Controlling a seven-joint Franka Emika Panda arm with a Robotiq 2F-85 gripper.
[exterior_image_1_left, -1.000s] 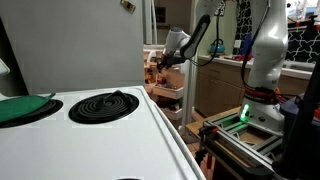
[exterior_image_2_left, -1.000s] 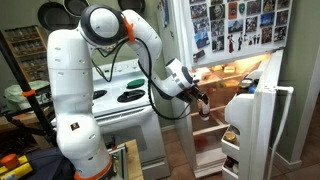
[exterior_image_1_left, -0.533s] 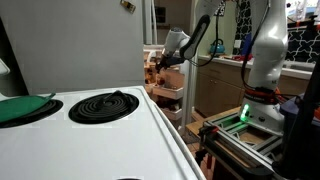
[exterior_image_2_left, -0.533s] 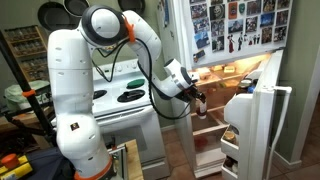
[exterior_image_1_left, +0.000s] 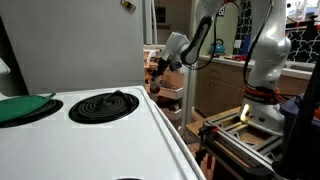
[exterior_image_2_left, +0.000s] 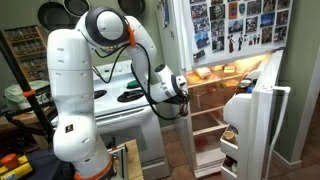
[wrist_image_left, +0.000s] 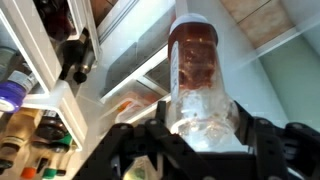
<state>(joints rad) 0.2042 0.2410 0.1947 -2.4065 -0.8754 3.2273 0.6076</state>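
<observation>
The claw (wrist_image_left: 200, 130) is clasping a clear jar (wrist_image_left: 195, 62) of reddish-brown filling, its fingers (wrist_image_left: 243, 128) pressing on the jar's lower part from both sides. It is holding the jar in the air at the mouth of the open fridge (exterior_image_2_left: 222, 78), just beside the white stove (exterior_image_1_left: 125, 140). The stove's black coil burner (exterior_image_1_left: 103, 104) has a black object lying on it in this home kitchen, bottles (wrist_image_left: 25, 125) are standing in white fridge racks, and photos (exterior_image_2_left: 235, 22) are covering the freezer door.
</observation>
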